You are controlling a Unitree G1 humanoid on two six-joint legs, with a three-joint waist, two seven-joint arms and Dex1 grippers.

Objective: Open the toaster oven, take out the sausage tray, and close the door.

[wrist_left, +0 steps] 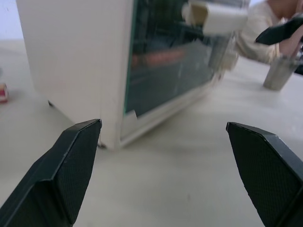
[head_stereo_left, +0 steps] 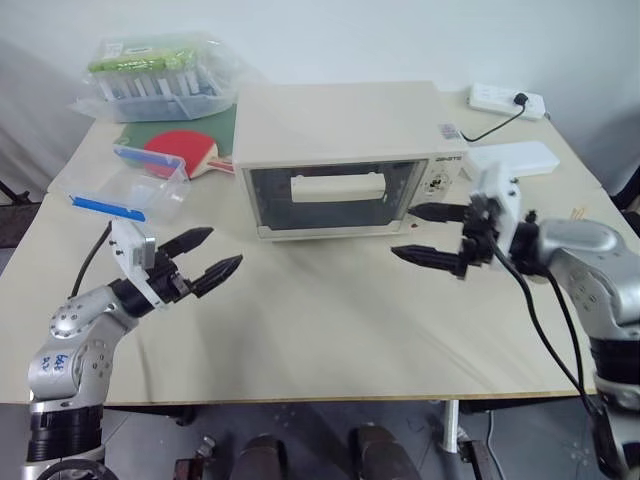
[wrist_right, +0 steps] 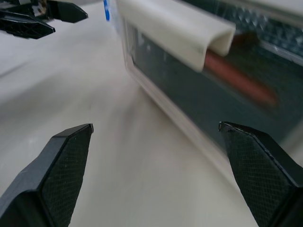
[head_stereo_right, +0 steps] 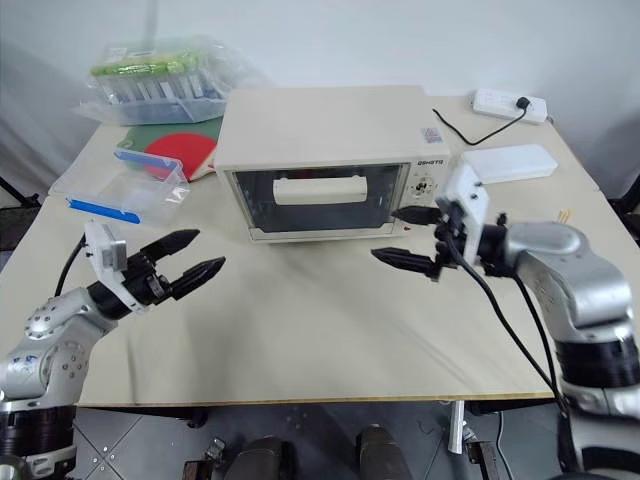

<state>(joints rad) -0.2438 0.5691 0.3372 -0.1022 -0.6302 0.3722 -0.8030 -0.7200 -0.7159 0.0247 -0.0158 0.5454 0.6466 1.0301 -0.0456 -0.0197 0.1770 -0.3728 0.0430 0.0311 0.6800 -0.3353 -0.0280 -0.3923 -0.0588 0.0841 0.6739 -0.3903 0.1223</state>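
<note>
Toaster oven point(head_stereo_left: 345, 150) sat on the table point(head_stereo_left: 300, 330), toward the back edge, roughly centred betw. left & right edges. Its door point(head_stereo_left: 335, 197) was shut, w/ the cream handle point(head_stereo_left: 338, 187) across the glass. Knobs & a red button on the oven's right side panel.

Sausage tray itself couldn't be made out; thru the glass in the right wrist view a red sausage point(wrist_right: 239, 80) lay inside the oven, behind & below the handle.

Left gripper point(head_stereo_left: 203, 262) hovered over the table's front-left area, jaws wide open, nothing betw. them, well apart from the oven's front-left corner. Right gripper point(head_stereo_left: 432, 235) hung just in front of the oven's right front corner, near the knobs, jaws also spread wide & empty; upper finger close to the control panel, contact can't be told.

Near the left edge: clear plastic box point(head_stereo_left: 135, 185) w/ blue edge. Behind it, a red paddle point(head_stereo_left: 180, 150) on a green mat, & a bagged pack point(head_stereo_left: 160, 75) at the back-left corner. Power strip point(head_stereo_left: 507, 99) at the back-right corner, white flat box point(head_stereo_left: 510, 158) just right of the oven.
</note>
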